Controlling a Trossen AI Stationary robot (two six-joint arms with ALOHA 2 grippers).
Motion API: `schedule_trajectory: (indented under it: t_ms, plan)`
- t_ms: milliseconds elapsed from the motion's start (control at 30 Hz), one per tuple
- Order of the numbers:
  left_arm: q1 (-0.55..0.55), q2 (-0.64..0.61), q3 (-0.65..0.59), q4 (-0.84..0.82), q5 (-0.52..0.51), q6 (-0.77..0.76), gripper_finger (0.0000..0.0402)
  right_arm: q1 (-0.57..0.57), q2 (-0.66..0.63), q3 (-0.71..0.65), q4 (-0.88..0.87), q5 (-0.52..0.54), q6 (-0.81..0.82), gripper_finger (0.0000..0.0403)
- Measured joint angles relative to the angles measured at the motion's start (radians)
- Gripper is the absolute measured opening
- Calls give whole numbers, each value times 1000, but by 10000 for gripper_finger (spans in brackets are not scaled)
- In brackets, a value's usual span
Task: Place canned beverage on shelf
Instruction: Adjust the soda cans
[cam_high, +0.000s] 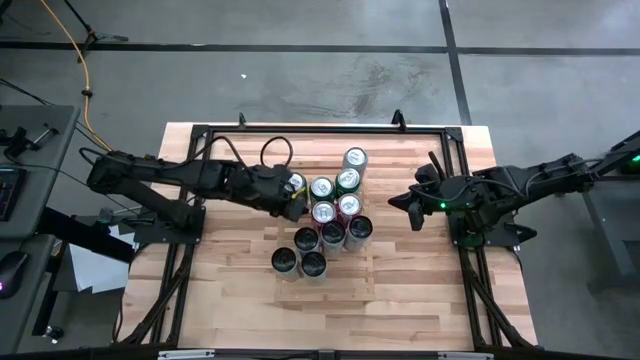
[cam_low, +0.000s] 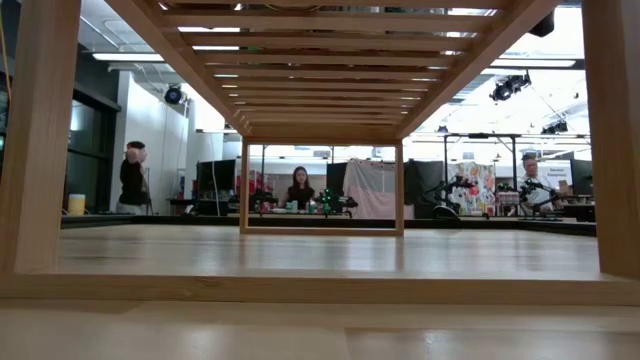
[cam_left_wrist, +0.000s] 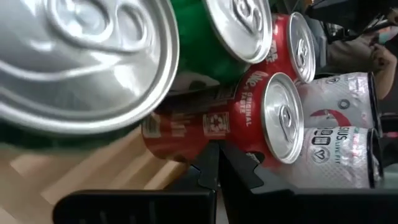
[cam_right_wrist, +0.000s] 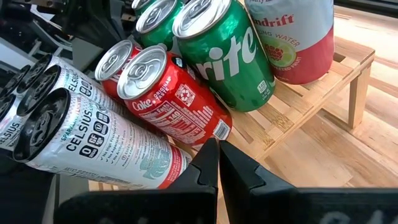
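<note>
Several cans stand close together on the pale slatted shelf (cam_right_wrist: 298, 106): green Sprite cans (cam_right_wrist: 230, 50), red Coke cans (cam_right_wrist: 174, 93), white Celsius cans (cam_right_wrist: 93, 137) and a Spindrift can (cam_right_wrist: 292, 37). In the high view the group (cam_high: 325, 212) is at the table's middle. My left gripper (cam_high: 291, 200) is shut at the group's left side, right next to a green can (cam_high: 296, 183) whose silver top fills the left wrist view (cam_left_wrist: 81, 56). My right gripper (cam_high: 405, 200) is shut and empty, to the right of the cans. The low view looks under the shelf's slats (cam_low: 320, 60) and shows no can or gripper. My left gripper has nothing between its shut fingers (cam_left_wrist: 208, 165). They slant down from the table's left toward the red Coke can (cam_left_wrist: 205, 124), beside the green can. I cannot tell whether they touch either can.
The black frame (cam_high: 320, 130) runs round the butcher-block tabletop (cam_high: 400, 300). The shelf's leg (cam_right_wrist: 357, 93) stands on the tabletop. Bare wood lies toward the near edge and right of the cans. People sit and stand in the room beyond the table (cam_low: 300, 185).
</note>
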Motion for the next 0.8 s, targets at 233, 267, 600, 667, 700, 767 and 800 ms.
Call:
schedule_trajectory:
  t_ms: [233, 267, 600, 667, 700, 767, 800]
  plan:
    - [-16, -8, 0, 1, 5, -101, 0, 0, 0, 0, 0, 0, -10, 0]
    - [-16, -8, 0, 0, 5, -107, 0, 0, 0, 0, 0, 0, -12, 0]
    - [2, 16, 0, 53, 19, -135, 0, 0, 0, 0, 0, 1, -19, 0]
    - [3, 29, 0, 73, 34, -137, 0, 0, 0, 0, 0, 1, -19, 0]
    - [2, 34, 0, 82, 42, -137, 0, 0, 0, 0, 0, 1, -19, 0]
    - [2, 45, 0, 94, 47, -137, 0, 0, 0, 0, 0, 1, -19, 0]
    - [2, 47, 0, 96, 48, -137, 0, 0, 0, 0, 0, 1, -19, 0]
